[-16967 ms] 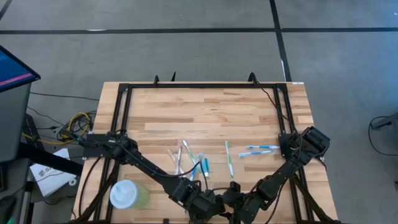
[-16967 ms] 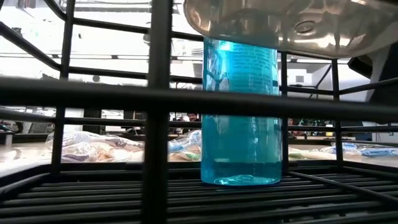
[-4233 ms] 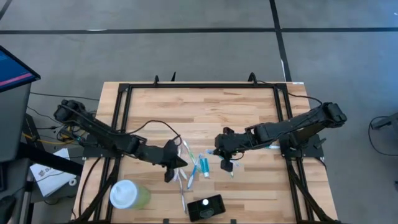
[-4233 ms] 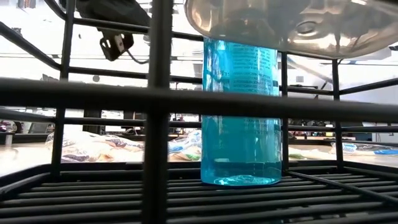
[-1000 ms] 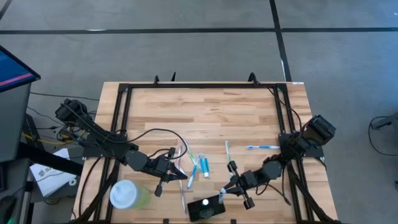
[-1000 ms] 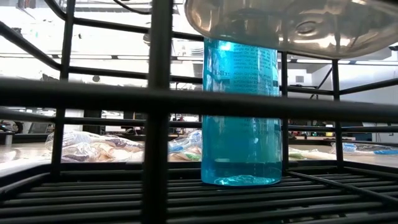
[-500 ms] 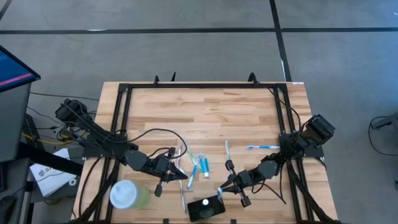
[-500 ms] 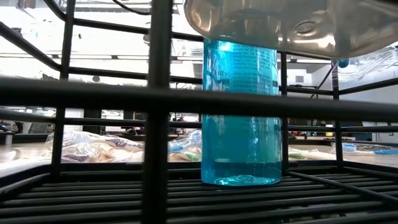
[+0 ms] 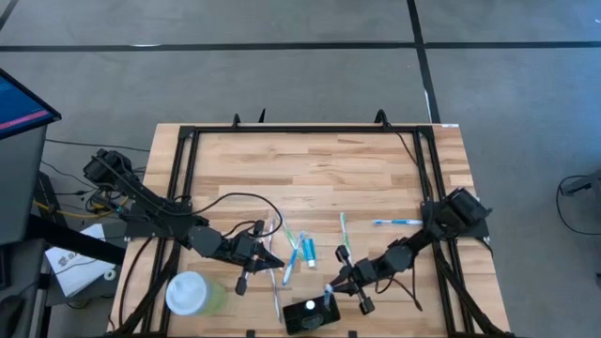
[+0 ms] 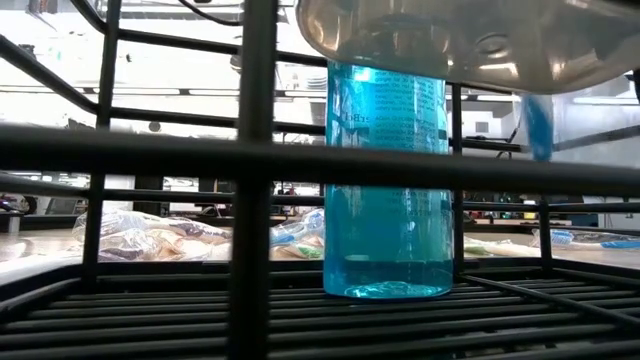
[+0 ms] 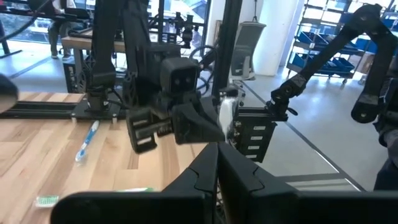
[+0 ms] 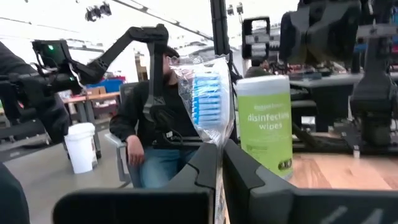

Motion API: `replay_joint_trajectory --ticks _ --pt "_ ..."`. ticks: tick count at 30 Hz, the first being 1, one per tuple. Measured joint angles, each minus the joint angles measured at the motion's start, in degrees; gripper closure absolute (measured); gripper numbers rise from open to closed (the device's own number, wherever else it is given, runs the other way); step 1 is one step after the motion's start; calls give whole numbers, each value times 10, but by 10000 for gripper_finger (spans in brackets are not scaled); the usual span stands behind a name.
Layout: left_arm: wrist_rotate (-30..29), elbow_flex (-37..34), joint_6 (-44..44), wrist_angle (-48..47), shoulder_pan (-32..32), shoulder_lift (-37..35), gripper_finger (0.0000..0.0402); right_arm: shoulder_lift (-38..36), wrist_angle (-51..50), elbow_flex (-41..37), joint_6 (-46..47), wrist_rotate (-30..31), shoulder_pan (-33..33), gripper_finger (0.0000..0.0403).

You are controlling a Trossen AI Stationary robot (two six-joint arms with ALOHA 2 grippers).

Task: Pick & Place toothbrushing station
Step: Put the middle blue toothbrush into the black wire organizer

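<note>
The black holder [image 9: 312,313] of the toothbrushing station lies at the table's near edge. Loose toothbrushes [image 9: 345,235] [image 9: 394,222] and a teal tube [image 9: 308,249] lie on the wood behind it. My right gripper [image 9: 331,285] hovers just right of and above the holder, shut on a toothbrush in a clear wrapper [image 12: 205,93], which also shows as a blue blur [image 10: 537,125] in the low view. My left gripper [image 9: 272,265] is shut over the left toothbrushes; nothing shows between its fingers [image 11: 217,162]. My right gripper pinches the wrapped toothbrush just below its blue-bristled head [image 12: 217,144] between the two fingers. The fingers come about level from the table's right. The head stands upright above them; the lower end is hidden by the gripper.
A pale green tub of wipes with a white lid [image 9: 192,293] stands at the near left. A black frame [image 9: 305,130] runs round the table. The low view looks through black bars [image 10: 255,180] at a blue bottle [image 10: 388,180]. A person sits beyond the table [image 12: 155,124].
My right gripper has gone a little toward the table's left, closer to the black holder, carrying the toothbrush upright. In the low view the blue blur has come down into the upper right.
</note>
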Motion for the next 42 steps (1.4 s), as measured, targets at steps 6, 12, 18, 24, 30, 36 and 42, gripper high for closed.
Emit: replay_joint_trajectory --ticks 6,12,18,24,30,36,42 --pt "0 0 0 3 0 0 398 -2 -7 1 1 9 4 401" --pt "0 0 1 3 0 0 398 -3 -39 1 24 7 3 398" --pt "0 0 1 4 0 0 398 -3 -44 1 34 7 3 374" --pt "1 0 1 4 0 0 398 -3 -70 1 65 7 -4 347" --pt "1 0 1 4 0 0 398 -3 -74 1 64 13 -4 331" --pt "3 0 1 4 0 0 398 -3 -73 1 63 23 -3 285" --pt "2 0 0 4 0 0 398 -4 -67 1 42 37 -1 264"
